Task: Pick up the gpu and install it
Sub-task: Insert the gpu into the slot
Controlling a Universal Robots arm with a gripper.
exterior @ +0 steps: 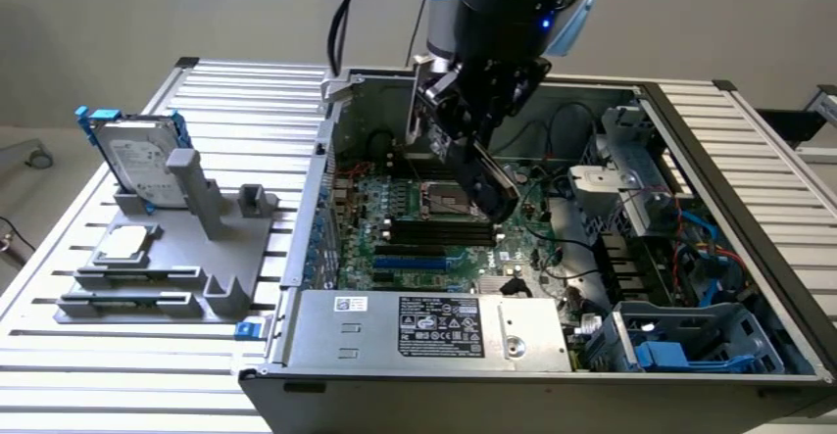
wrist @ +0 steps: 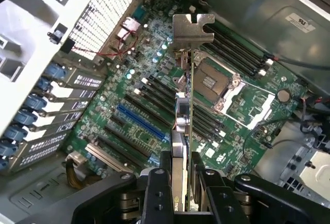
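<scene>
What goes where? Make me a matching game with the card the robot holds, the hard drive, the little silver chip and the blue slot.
Things
1. gpu
2. hard drive
3. processor chip
4. blue slot

Places
A. lying flat on the grey holder
B. clamped in the gripper, above the motherboard
C. fixed on the motherboard, inside the case
D. standing upright in the grey holder

Pairs: 1-B, 2-D, 3-A, 4-C
</scene>
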